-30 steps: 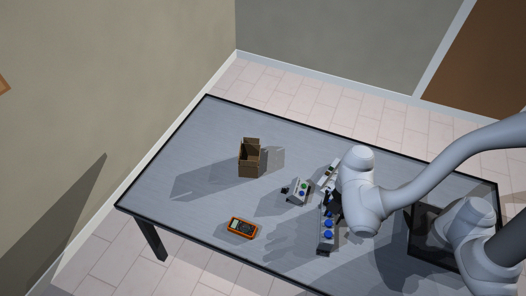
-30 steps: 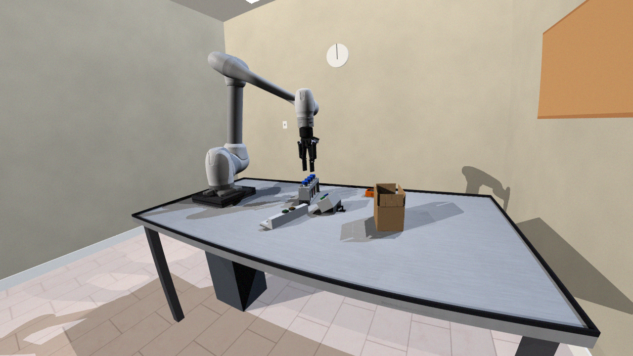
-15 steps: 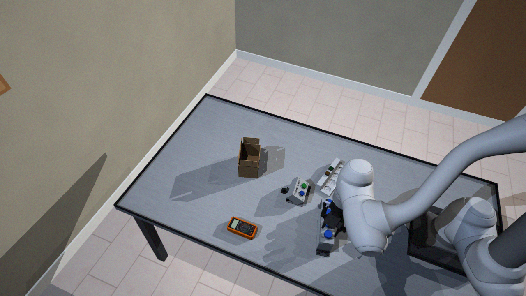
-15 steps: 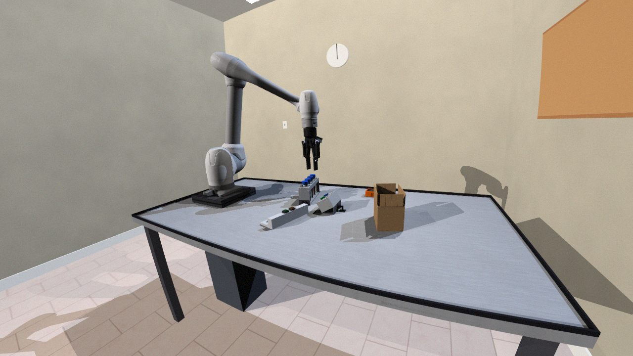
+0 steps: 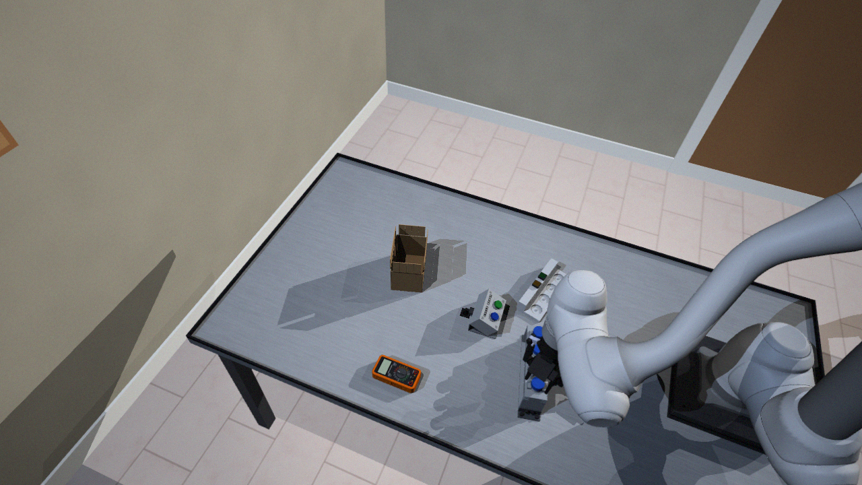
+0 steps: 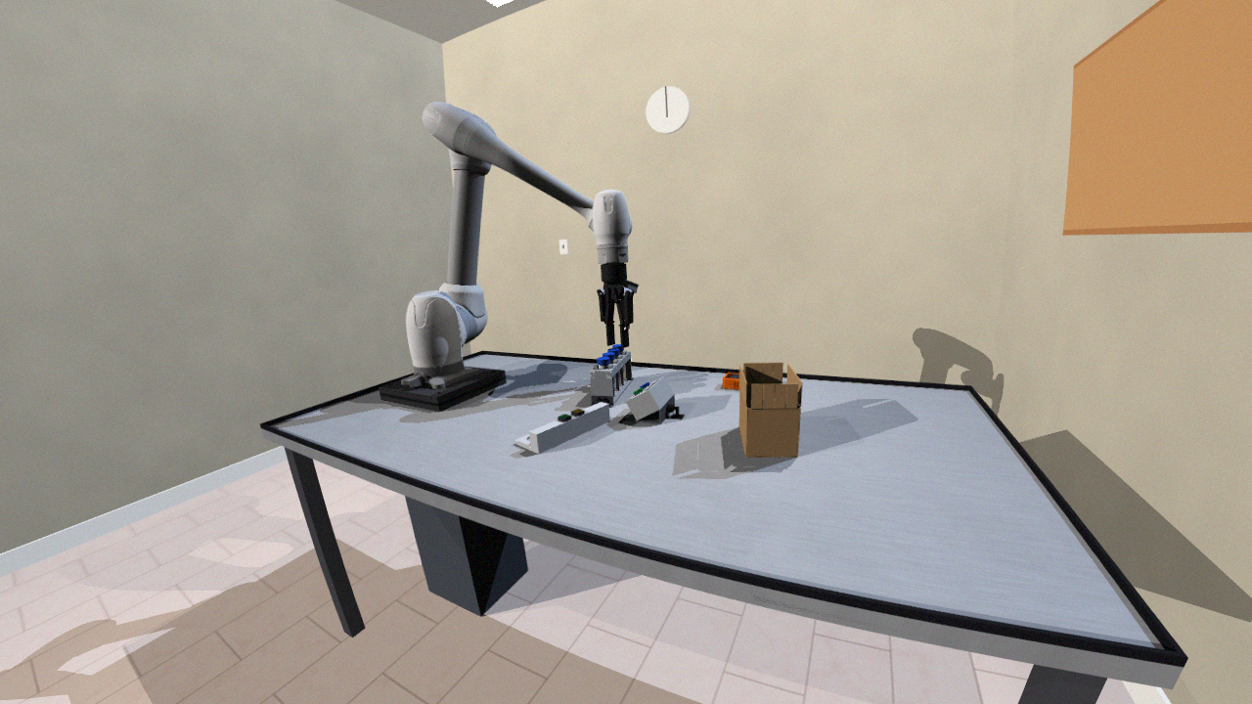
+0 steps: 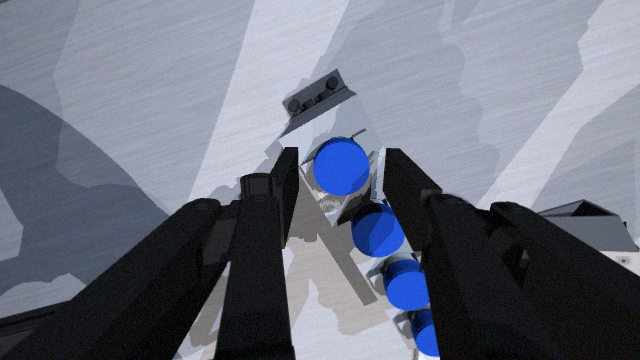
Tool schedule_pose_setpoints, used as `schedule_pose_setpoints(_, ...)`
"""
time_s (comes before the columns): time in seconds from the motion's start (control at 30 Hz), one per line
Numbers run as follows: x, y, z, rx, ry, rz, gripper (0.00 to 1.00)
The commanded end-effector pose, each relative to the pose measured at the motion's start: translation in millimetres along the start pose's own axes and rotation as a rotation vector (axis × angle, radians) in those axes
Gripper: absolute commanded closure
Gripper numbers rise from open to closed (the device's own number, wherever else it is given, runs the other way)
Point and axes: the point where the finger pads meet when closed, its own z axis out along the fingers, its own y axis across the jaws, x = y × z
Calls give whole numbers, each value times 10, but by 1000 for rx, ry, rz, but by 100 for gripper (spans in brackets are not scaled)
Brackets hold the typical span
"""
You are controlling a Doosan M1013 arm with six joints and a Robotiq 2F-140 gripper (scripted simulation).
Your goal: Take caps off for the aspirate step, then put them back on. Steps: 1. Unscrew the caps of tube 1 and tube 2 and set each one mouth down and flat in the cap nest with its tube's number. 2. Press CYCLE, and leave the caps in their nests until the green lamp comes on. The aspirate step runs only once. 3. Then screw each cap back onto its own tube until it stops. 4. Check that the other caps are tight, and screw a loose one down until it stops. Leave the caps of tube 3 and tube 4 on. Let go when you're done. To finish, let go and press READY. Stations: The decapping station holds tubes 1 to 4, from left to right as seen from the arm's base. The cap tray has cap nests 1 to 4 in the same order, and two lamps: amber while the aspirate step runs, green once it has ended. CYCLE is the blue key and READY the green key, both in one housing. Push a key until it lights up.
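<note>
The decapping station point(image 5: 528, 405) point(image 6: 607, 381) point(image 7: 350, 117) stands near the arm's base with blue caps on all its tubes. My gripper point(image 7: 341, 169) point(image 6: 617, 341) point(image 5: 538, 369) is partly open and holds nothing. It points straight down, a little above the row of caps. In the wrist view the end cap point(image 7: 341, 166), next to the station's dark end block point(image 7: 314, 95), shows between my fingertips. The other caps point(image 7: 377, 230) point(image 7: 406, 284) run back under my right finger. The cap tray point(image 5: 540, 294) point(image 6: 559, 427) has empty nests. The key housing point(image 5: 489, 312) point(image 6: 648, 401) carries the blue key point(image 5: 494, 316) and the green key point(image 5: 498, 304).
An open cardboard box point(image 5: 408, 258) point(image 6: 768, 409) stands mid-table. An orange multimeter point(image 5: 396, 372) point(image 6: 729, 379) lies near the table's edge. The arm's base plate point(image 6: 442, 387) sits at the corner behind the station.
</note>
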Motion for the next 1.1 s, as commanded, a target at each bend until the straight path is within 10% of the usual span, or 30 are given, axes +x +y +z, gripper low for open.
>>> schedule_pose_setpoints(0.0, 3, 2, -3, -1, 1, 0, 59)
schedule_pose_setpoints(1.07, 3, 2, 97, -1, 1, 0, 70)
